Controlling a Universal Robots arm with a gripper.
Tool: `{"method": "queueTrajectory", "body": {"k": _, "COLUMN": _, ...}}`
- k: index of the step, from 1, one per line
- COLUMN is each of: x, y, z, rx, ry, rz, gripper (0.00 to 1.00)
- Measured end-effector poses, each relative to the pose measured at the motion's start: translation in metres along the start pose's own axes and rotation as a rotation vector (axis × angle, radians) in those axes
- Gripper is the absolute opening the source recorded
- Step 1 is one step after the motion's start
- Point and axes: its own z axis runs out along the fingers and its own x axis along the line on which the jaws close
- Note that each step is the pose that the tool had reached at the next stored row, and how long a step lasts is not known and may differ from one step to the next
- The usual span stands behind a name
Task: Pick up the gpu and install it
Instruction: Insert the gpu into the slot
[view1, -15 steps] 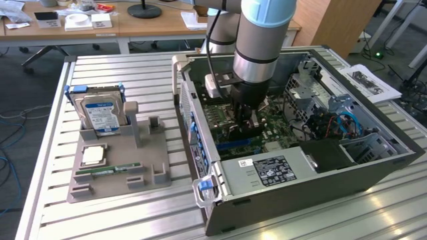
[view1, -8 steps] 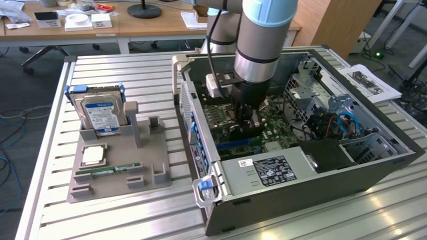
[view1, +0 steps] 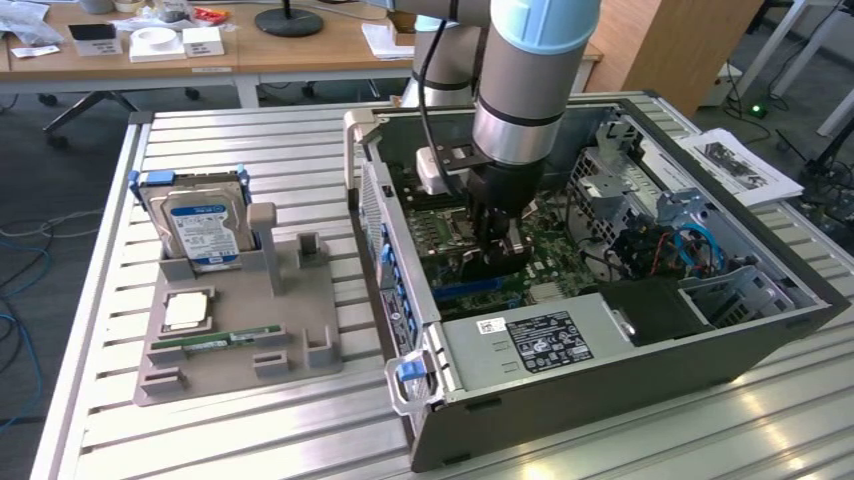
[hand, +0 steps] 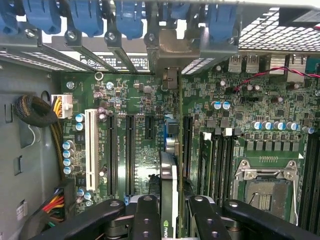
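The gripper, clamped on the gpu above the motherboard, could jam the card's edge beside the blue slot if it is misaligned.

Hangs near upright as one grey arm, blue-banded at the upper joint, wrist pointing straight down. Ends in a black gripper, low and level. Clamps two dark fingers, partly closed and parallel, on the thin edge of the gpu, one finger each side, both touching it.
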Motion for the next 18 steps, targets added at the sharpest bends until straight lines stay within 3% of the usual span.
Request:
{"method": "queueTrajectory", "body": {"k": 5, "x": 0.0000, "y": 0.0000, "z": 0.0000, "rx": 0.0005, "ry": 0.0000, "rz": 0.000, "gripper": 0.27}}
{"method": "queueTrajectory", "body": {"k": 8, "x": 0.0001, "y": 0.0012, "z": -0.0001, "rx": 0.0048, "ry": 0.0000, "rz": 0.000, "gripper": 0.27}}
{"method": "queueTrajectory", "body": {"k": 12, "x": 0.0000, "y": 0.0034, "z": 0.0000, "rx": 0.0174, "ry": 0.0000, "rz": -0.001, "gripper": 0.27}}
{"method": "queueTrajectory", "body": {"k": 16, "x": 0.0001, "y": 0.0052, "z": 0.0003, "rx": 0.0390, "ry": 0.0023, "rz": -0.001, "gripper": 0.27}}
{"method": "queueTrajectory", "body": {"k": 18, "x": 0.0000, "y": 0.0061, "z": 0.0003, "rx": 0.0454, "ry": 0.0024, "rz": -0.001, "gripper": 0.27}}
